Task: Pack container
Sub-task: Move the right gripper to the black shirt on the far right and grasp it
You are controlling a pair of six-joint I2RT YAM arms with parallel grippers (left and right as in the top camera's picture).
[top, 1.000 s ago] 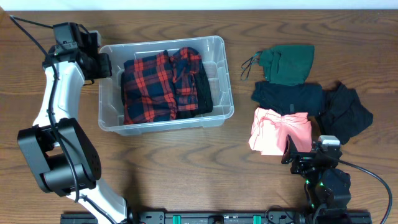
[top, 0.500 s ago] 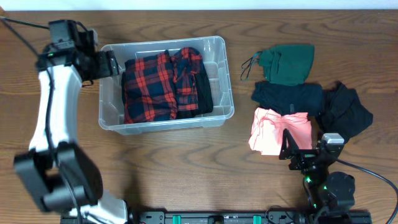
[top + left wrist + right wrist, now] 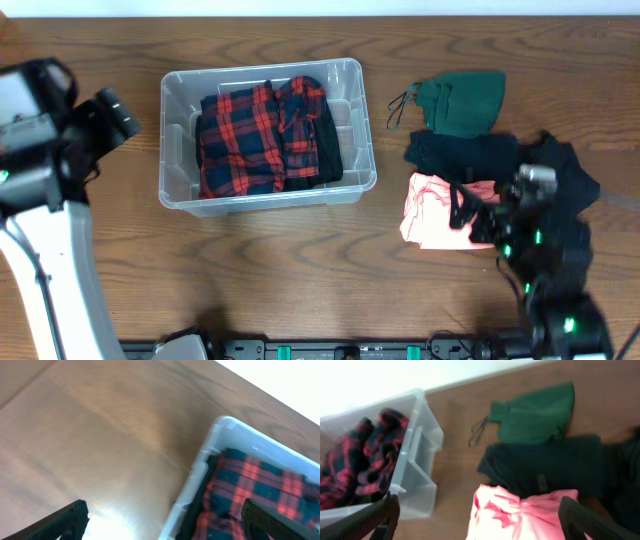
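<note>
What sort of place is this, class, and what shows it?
Probably a robotics test bench, not a home: a wooden table with a left arm and right arm at it, and a clear container of plaid clothing beside loose garments.

A brown wooden table (image 3: 280,270) fills the frame. The container (image 3: 168,150) stands on it, upper left of centre. On the right, well apart from the container, four garments lie clustered on the wood. The green cloth (image 3: 465,100) is uppermost and the dark cloth (image 3: 465,155) just below it. The pink cloth (image 3: 430,215) lies lower still, and the black cloth (image 3: 575,170) is far right, partly hidden.
</note>
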